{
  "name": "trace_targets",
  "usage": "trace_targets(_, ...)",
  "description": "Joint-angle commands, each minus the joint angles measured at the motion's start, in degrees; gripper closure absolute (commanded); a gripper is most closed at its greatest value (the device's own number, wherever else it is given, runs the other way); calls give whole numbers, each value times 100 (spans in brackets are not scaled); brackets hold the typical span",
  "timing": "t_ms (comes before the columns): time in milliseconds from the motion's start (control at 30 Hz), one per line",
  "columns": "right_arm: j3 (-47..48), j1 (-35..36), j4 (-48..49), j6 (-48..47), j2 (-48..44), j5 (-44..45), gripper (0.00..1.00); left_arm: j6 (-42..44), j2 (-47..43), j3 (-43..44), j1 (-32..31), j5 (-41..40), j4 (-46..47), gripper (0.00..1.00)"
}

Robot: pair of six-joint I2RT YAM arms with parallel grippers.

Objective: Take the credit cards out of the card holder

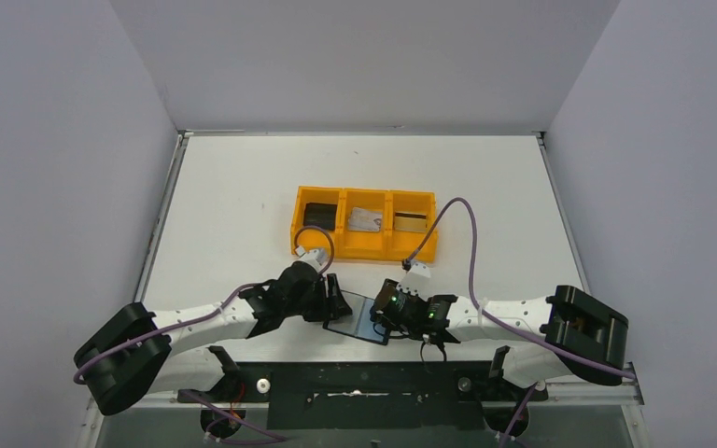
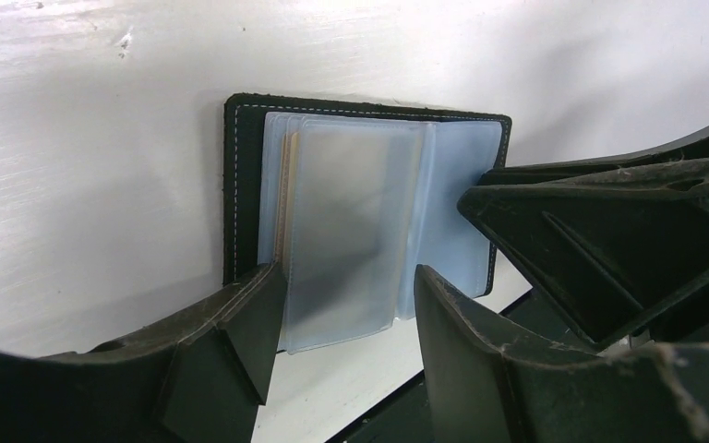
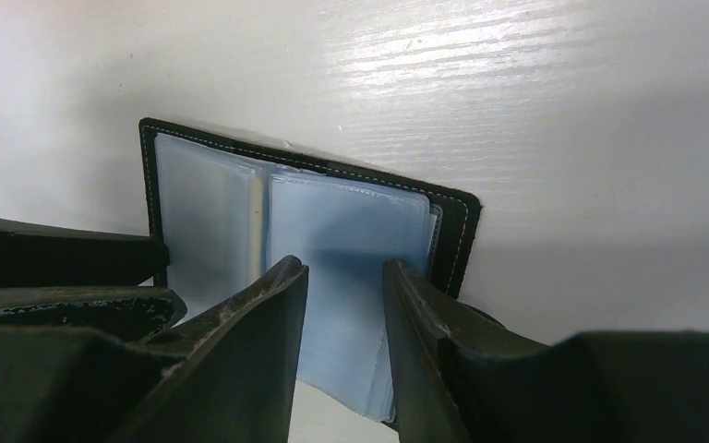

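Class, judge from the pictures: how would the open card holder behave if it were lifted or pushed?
Its clear sleeves look thin and glossy, so they are probably floppy and slippery. The card holder lies flat and open on the smooth table, so a push would likely slide it rather than tip it.

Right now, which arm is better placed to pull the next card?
Left, probably: the left claw sits beside the tan card edge in the wallet, while the right claw is over the other side.
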Motion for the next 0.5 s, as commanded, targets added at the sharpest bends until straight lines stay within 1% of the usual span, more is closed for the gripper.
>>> trace_targets(0,-72,-28,-47,32,87,13,63,100,102,177,-103,162,336,48)
trace_targets(467,-114,-68,124,12,140,-76,62,77,-54,246,-171,336,521,53)
